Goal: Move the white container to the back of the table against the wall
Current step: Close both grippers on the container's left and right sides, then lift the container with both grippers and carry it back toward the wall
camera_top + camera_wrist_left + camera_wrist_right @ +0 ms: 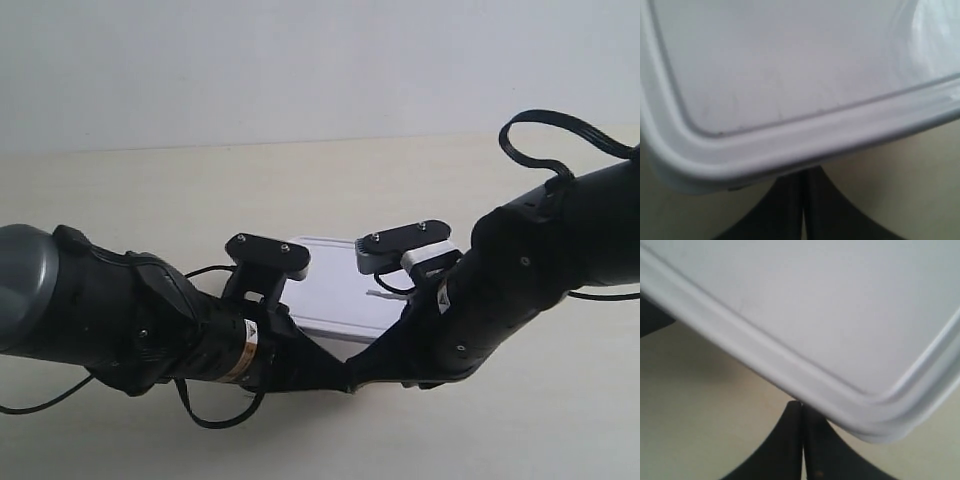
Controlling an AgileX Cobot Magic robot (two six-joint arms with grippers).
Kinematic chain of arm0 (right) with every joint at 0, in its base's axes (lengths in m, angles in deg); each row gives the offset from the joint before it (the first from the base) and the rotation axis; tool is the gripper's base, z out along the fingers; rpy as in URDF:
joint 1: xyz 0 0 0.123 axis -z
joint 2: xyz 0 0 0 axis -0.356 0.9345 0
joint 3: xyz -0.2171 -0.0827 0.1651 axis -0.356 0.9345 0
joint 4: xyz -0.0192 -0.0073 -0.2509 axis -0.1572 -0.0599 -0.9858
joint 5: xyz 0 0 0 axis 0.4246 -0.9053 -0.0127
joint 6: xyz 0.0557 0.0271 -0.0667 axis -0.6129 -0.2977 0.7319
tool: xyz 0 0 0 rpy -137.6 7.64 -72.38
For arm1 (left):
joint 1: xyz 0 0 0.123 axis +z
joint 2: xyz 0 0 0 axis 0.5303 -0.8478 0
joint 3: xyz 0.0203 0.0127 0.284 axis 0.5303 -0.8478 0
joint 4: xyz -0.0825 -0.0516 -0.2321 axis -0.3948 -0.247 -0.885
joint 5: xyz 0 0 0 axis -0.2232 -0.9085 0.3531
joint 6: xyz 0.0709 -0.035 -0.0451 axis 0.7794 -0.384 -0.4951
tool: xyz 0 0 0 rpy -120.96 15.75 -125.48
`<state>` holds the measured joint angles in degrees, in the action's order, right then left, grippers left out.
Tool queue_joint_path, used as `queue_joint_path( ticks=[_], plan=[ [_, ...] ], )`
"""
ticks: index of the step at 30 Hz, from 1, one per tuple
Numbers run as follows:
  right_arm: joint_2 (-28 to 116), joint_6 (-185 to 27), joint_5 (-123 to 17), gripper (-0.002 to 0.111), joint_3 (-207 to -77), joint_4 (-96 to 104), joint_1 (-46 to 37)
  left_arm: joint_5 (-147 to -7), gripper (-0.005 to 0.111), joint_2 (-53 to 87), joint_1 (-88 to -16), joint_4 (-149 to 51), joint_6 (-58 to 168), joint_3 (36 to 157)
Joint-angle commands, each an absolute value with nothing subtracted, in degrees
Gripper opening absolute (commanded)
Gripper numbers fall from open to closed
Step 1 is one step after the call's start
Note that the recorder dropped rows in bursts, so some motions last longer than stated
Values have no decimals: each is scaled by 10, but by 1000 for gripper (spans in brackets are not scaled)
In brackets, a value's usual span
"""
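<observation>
Pale grey wall (300, 60) stands behind the beige bench (140, 180). The white container (335, 290) lies flat near the middle of the bench, well apart from that wall. The left claw (803, 187) has its two fingers pressed together and holds nothing, with its tip at the container's rim. The right claw (801, 415) is the same. I judge the container light, stiff and smooth, so it should slide easily. Pushing low and evenly on its near side seems safer than pinching the slippery top.
</observation>
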<state>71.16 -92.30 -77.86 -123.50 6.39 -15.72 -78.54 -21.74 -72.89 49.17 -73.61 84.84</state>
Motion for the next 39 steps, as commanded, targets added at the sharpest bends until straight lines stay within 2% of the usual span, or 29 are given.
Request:
queue_joint_path(
  ticks=[1, 11, 25, 39],
  plan=[
    [724, -940, -778, 0, -1251, 19, -153, -779, 0, -211, -720, 506, -729, 852],
    [726, -949, -782, 0, -1279, 8, -148, -783, 0, -216, -685, 506, -670, 852],
    [758, -949, -790, 0, -1326, 8, -143, -796, 0, -216, -685, 506, -631, 876],
    [772, -948, -779, 0, -1341, 8, -81, -826, 0, -264, -685, 506, -618, 930]
  ],
)
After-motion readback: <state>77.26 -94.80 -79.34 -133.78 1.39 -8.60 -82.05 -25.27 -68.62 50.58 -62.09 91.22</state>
